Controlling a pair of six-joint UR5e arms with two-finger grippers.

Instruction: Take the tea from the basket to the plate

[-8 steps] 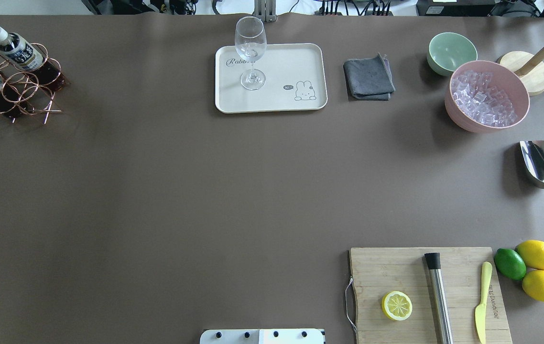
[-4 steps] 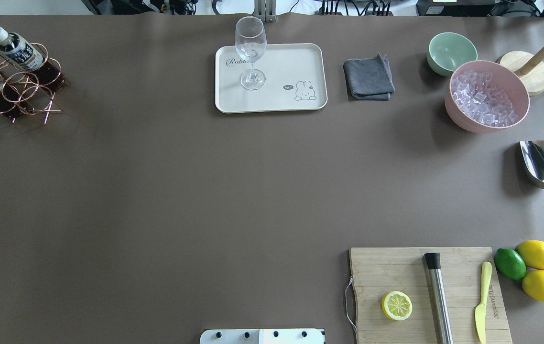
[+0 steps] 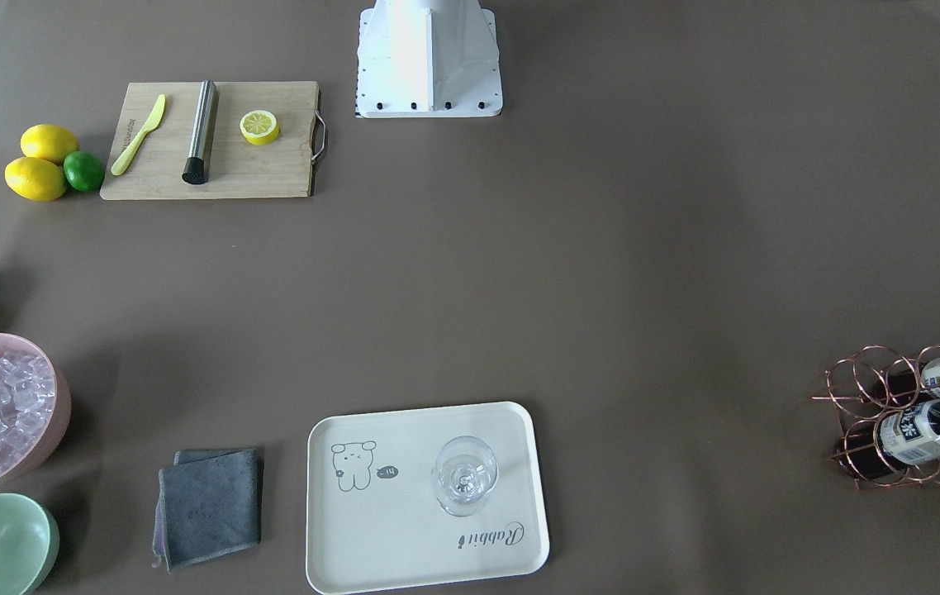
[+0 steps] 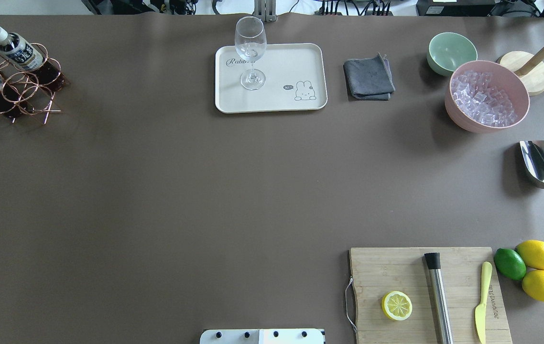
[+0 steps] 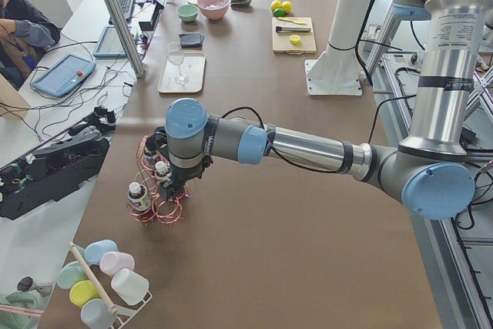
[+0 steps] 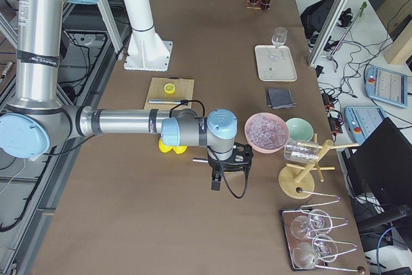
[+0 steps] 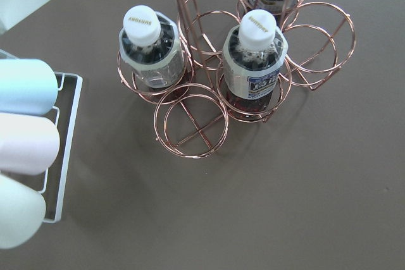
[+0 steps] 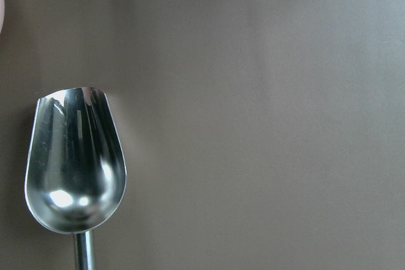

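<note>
The copper wire basket (image 7: 190,132) stands at the table's far left end (image 4: 23,91) and holds three white-capped bottles. In the left wrist view the tea (image 7: 147,49) is the left bottle; its label hardly shows from above. Two bottles with white-and-blue labels (image 7: 256,61) stand beside it. My left gripper (image 5: 176,186) hangs right over the basket; I cannot tell if it is open. The cream plate (image 4: 296,67) lies at the far middle and carries a wine glass (image 4: 251,76). My right gripper (image 6: 230,159) hovers over a steel scoop (image 8: 73,162); I cannot tell if it is open.
A rack of pastel cups (image 7: 25,131) lies close to the basket. A grey cloth (image 4: 369,77), a green bowl (image 4: 451,51) and a pink bowl of ice (image 4: 487,95) sit right of the plate. A wooden board (image 4: 396,272) with lemon half, muddler and knife is near the robot.
</note>
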